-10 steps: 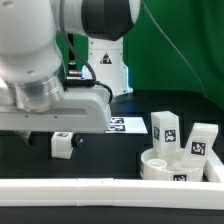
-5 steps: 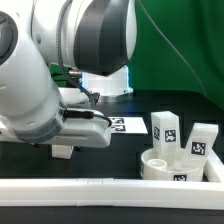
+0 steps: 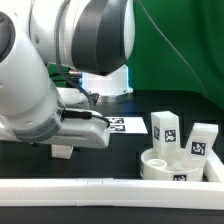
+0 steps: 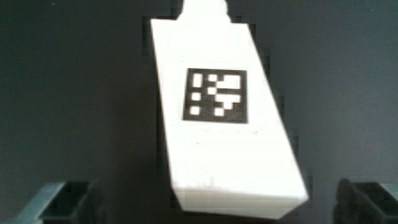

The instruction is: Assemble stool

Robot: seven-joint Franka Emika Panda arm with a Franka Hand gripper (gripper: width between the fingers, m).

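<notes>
Wrist view: gripper released, fingers wide on either side of tagged leg, not touching. Exterior view: arm hid this; seat and two other legs stood well apart from the gripper.

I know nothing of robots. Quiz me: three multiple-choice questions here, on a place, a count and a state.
1. Where is the seat disc? A exterior view's right; B exterior view's left; C lifted in the air.
2. How many upright legs stand beside it? A one; B two; C four.
3. The end effector is: A shut on the seat disc; B shut on nothing; C open, astride a third leg.
A: it sits at that side. B: two tagged blocks stand there. C: wrist view shows fingers apart, leg between.
</notes>
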